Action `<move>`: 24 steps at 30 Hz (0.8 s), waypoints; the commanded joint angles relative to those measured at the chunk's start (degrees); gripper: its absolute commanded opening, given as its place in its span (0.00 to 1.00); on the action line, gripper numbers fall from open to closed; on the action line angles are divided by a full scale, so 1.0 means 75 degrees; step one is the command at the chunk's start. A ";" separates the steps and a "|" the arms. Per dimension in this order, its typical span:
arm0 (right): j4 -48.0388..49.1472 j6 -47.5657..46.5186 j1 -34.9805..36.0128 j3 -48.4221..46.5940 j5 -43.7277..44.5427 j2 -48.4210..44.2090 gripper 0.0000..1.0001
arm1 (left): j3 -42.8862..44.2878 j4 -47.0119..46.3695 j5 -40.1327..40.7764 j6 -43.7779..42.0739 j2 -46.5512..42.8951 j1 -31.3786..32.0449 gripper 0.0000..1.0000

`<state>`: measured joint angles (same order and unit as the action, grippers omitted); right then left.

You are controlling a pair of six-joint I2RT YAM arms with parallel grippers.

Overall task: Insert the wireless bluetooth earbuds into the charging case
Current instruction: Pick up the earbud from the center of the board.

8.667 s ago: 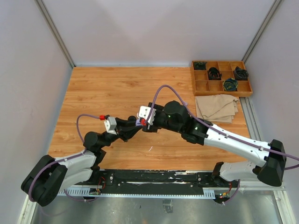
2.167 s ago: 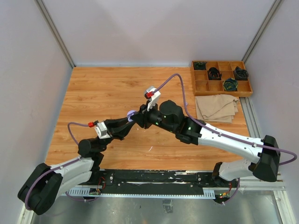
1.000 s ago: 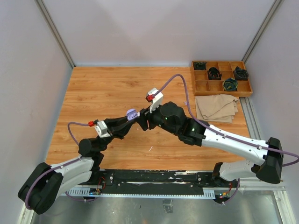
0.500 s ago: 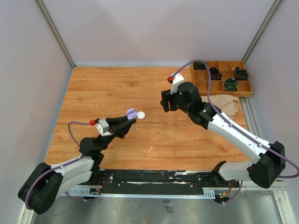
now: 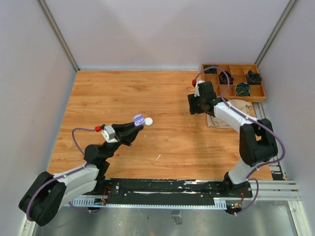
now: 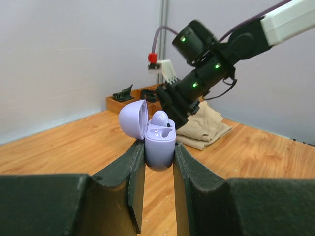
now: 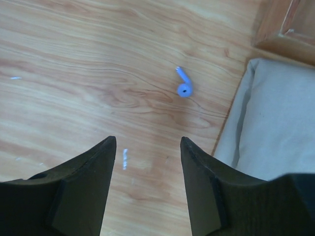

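My left gripper (image 5: 134,125) is shut on a lilac charging case (image 5: 139,119), held above the table. In the left wrist view the case (image 6: 160,142) sits between the fingers with its lid flipped open to the left, and one lilac earbud (image 6: 160,118) is seated in it. A small white round spot (image 5: 148,121) shows just past the case; I cannot tell what it is. My right gripper (image 5: 192,104) hovers open near the cloth. Beneath it (image 7: 146,142) and ahead, another lilac earbud (image 7: 183,84) lies on the wood, stem pointing away.
A folded beige cloth (image 5: 232,112) lies at the right, its edge (image 7: 275,123) close to the loose earbud. Behind it stands a wooden compartment tray (image 5: 212,90) with dark coiled items. Grey walls enclose the table on three sides.
The right arm has swung away from the held case, back and to the right, over to the cloth's edge. The left arm has shifted a little with the case in its grip.
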<state>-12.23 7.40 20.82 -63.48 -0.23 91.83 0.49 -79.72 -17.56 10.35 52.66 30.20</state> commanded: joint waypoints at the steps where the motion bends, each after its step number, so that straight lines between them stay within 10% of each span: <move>1: -0.0061 -0.0327 -0.0496 -0.0606 -0.0292 0.0850 0.54 | -0.0441 -0.0046 0.0164 -0.0161 -0.0147 0.0030 0.00; 24: -0.0345 -0.0513 -0.1074 -0.1909 -0.0463 0.3119 0.27 | -0.0429 0.0002 0.0178 -0.0173 -0.0143 0.0040 0.00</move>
<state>-12.93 3.99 13.50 -76.25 -2.85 113.65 0.49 -79.11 -16.97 10.26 51.88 30.20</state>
